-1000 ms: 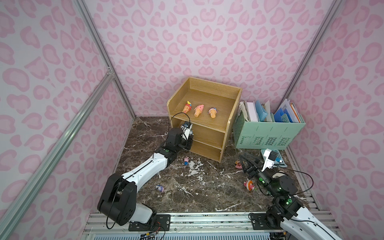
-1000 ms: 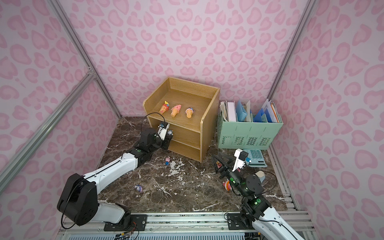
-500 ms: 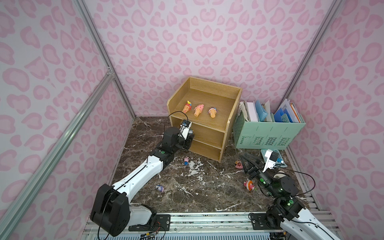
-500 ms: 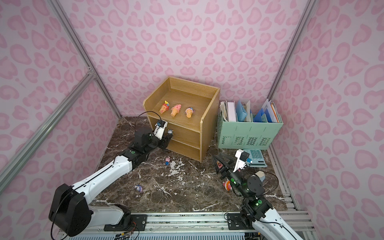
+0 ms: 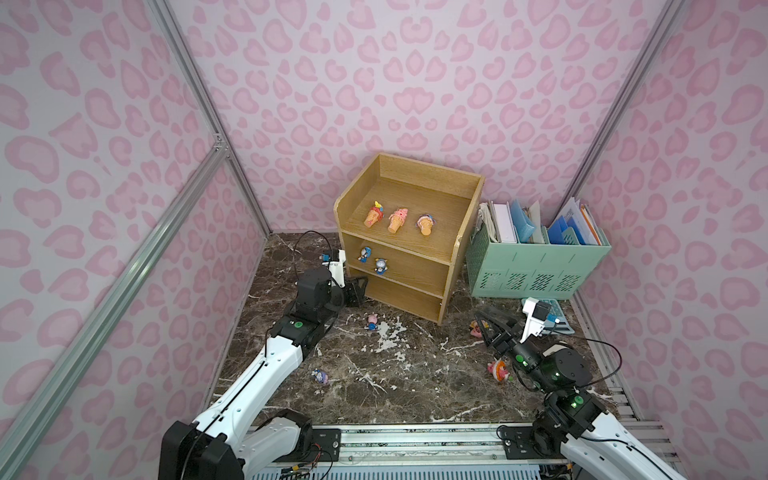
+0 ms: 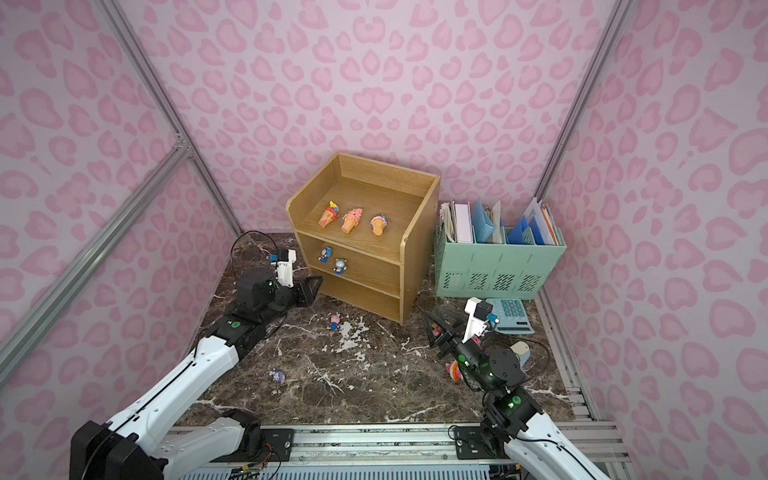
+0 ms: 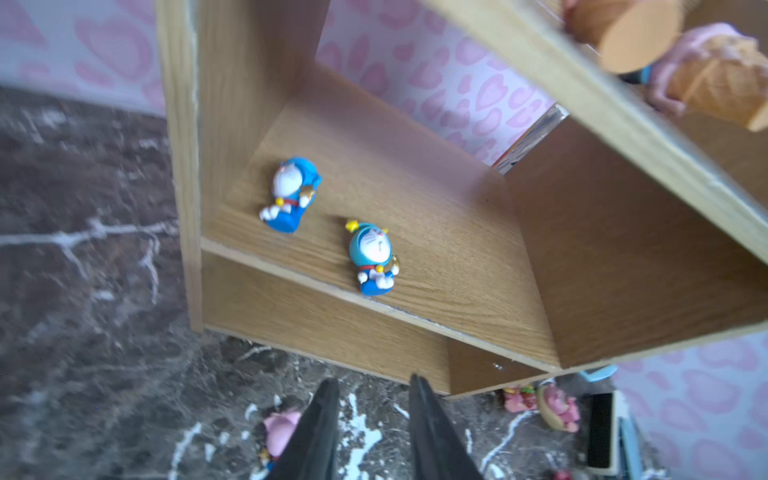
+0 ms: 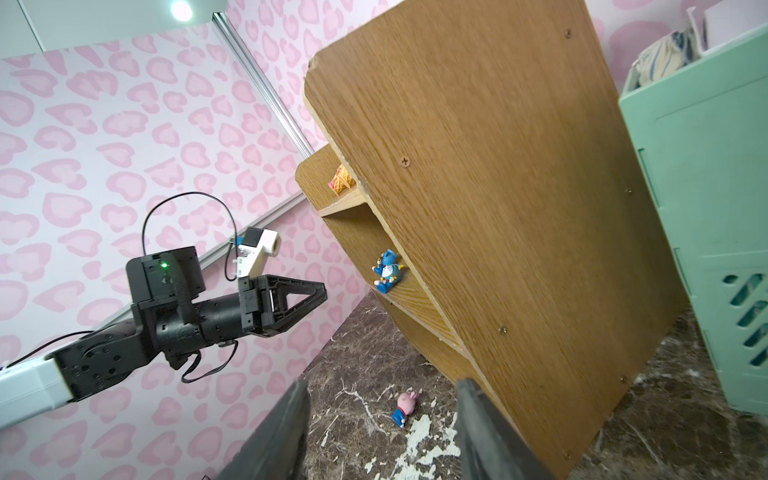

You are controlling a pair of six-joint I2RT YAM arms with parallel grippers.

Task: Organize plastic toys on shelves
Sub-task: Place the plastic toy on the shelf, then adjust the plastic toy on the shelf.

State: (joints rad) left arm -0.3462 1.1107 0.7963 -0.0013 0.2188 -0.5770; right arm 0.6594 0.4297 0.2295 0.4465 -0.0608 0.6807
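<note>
Each arm is built of glossy white link shells joined by black cylindrical motor housings. The left arm (image 5: pixel 266 365) carries a round green sticker (image 5: pixel 297 325) on its black forearm section. The right arm (image 5: pixel 602 440) shows a small green lamp (image 5: pixel 575 402) on a black joint. A white boxy wrist camera (image 5: pixel 336 268) with a blue connector sits on each wrist, fed by a thin black cable (image 8: pixel 189 193) in a loop. The left gripper (image 8: pixel 322 291) has black, triangular, open-framed fingers. The right gripper (image 8: pixel 382 384) has dark grey tapering ones. Both bases are bolted to a ribbed aluminium rail (image 5: pixel 415 440) along the near edge.
</note>
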